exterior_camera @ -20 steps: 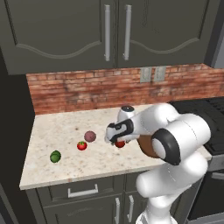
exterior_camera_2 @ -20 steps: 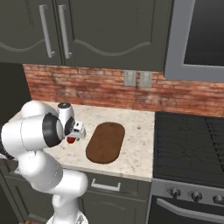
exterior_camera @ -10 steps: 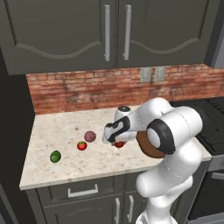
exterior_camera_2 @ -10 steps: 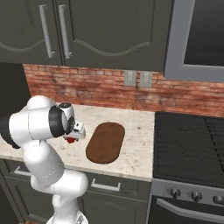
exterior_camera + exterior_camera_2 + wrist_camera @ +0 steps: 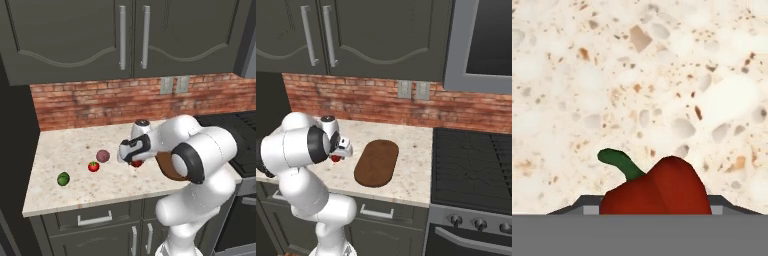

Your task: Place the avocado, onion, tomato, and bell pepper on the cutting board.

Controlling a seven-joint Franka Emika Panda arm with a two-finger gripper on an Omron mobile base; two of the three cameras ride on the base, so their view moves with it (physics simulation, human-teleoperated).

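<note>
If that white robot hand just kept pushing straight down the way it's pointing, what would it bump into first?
The dark-red lumpy bell pepper already sits between the hand's fingers, so that comes first. Right behind it lies the speckled beige stone counter, apparently very close, though depth is hard to judge.

You are looking at a home kitchen. Dark green-grey wall cabinets (image 5: 125,40) with long metal handles hang above a red brick backsplash (image 5: 100,102) that carries a pair of wall outlets (image 5: 411,90). Below runs a speckled cream stone counter (image 5: 65,150), with matching dark drawers and doors (image 5: 95,227) under its front edge. At the counter's right end you can see a black stove (image 5: 471,170) with knobs along its front, and a microwave-like unit (image 5: 481,45) mounted above it. A dark-brown cutting board (image 5: 377,162) lies near the counter's front right corner.
</note>
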